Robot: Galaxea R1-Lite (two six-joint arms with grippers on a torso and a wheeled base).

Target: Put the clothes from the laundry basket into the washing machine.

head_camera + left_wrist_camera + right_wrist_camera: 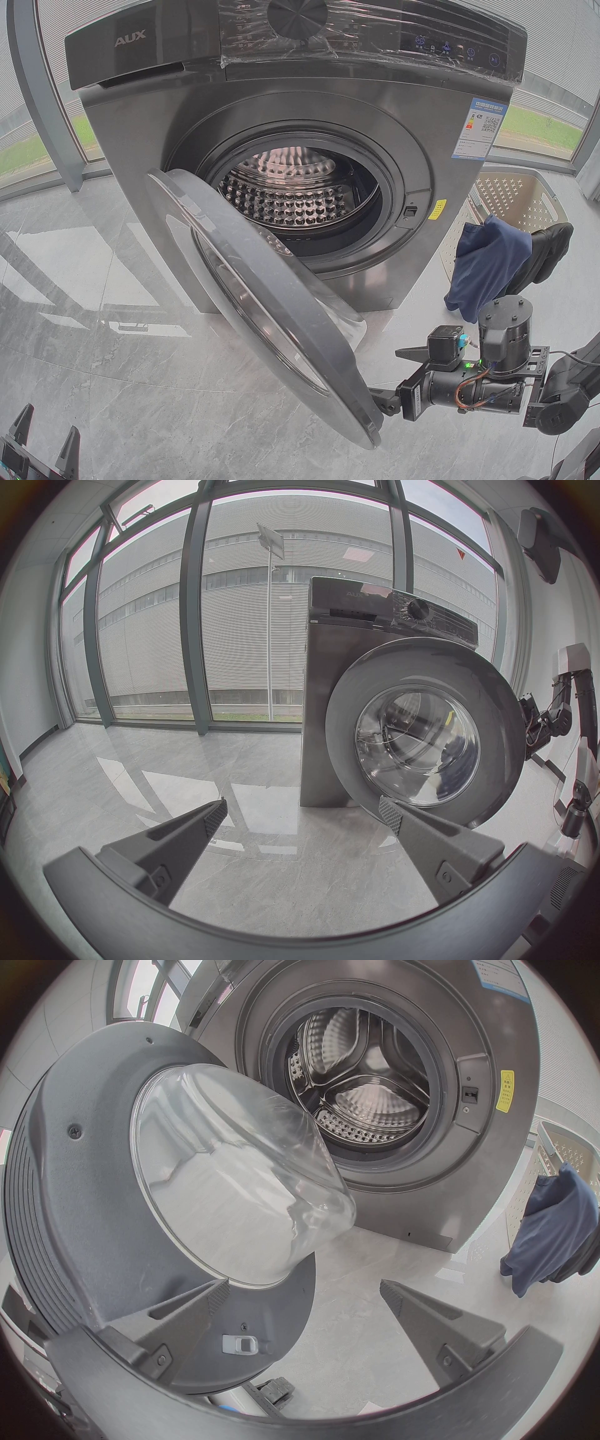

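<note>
Right gripper (301, 1285) spread wide, holding nothing, just beside the open door (275, 300) edge. Navy garment (490, 262) and black garment (550, 247) hang lengthwise down over the laundry basket (519, 187) rim, right of the washing machine (156, 119), ahead-right of that gripper (left gripper (301, 804), also spread and empty, is well apart)

The right arm (505, 340) is black, with an orange cable (464, 389) and green light (467, 365); its fingers (437, 1329) are grey wedges.

Dark grey washing machine (156, 125), silver hole-dotted drum (294, 200). Beige perforated laundry basket (519, 194). Navy garment (487, 262), black garment (550, 250). Grey veined floor (94, 350).
</note>
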